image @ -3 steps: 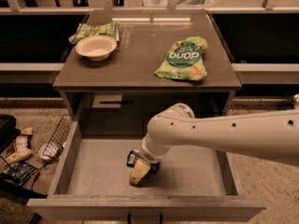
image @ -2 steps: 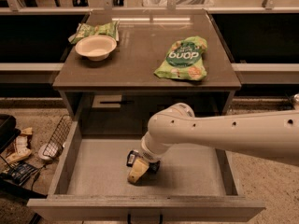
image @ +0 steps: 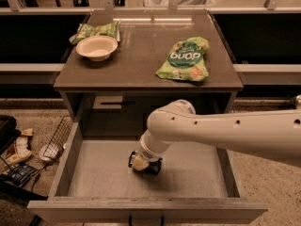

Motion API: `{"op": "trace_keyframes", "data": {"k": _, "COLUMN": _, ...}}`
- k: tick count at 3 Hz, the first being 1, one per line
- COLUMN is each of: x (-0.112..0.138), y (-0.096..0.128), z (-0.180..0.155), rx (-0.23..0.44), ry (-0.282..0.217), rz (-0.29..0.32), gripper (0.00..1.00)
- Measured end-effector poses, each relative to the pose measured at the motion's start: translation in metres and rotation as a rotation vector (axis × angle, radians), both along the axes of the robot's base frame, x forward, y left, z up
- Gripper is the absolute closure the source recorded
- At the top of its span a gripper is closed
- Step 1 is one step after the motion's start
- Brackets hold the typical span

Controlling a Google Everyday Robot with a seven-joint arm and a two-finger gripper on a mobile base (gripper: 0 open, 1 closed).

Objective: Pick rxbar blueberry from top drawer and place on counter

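Rxbar blueberry, the small flat dark-wrapped bar, cannot be told apart for certain: only a dark patch [image: 154,167] shows under the claw [image: 143,163], which sits low on the floor of the wide shallow grey top drawer [image: 94,173]. The drawer stands pulled open. A white arm [image: 225,131] reaches in from the right. Whether the claw is spread or pinching cannot be told. On the grey-brown square surface [image: 141,55] above, a large light-green chip bag [image: 184,59] lies near the right edge and a pale round bowl [image: 97,47] near the left edge. A green wrinkled packet [image: 96,31] touches the bowl from behind, by the back left corner.
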State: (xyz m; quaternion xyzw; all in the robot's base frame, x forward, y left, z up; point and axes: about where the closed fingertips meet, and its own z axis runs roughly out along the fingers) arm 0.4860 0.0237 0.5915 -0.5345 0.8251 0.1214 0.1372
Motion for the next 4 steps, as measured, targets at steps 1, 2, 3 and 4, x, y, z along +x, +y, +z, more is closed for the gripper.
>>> {"op": "trace_keyframes", "data": {"k": 1, "x": 0.000, "y": 0.000, "z": 0.005, "rx": 0.000, "ry": 0.000, "rz": 0.000, "gripper": 1.00}}
{"op": "trace_keyframes", "data": {"k": 2, "x": 0.000, "y": 0.000, "z": 0.005, "rx": 0.000, "ry": 0.000, "rz": 0.000, "gripper": 1.00}}
{"op": "trace_keyframes", "data": {"k": 3, "x": 0.003, "y": 0.002, "z": 0.038, "rx": 0.027, "ry": -0.028, "rz": 0.043, "gripper": 1.00}}
{"op": "trace_keyframes", "data": {"k": 4, "x": 0.007, "y": 0.005, "z": 0.149, "rx": 0.114, "ry": -0.093, "rz": 0.112, "gripper": 1.00}}
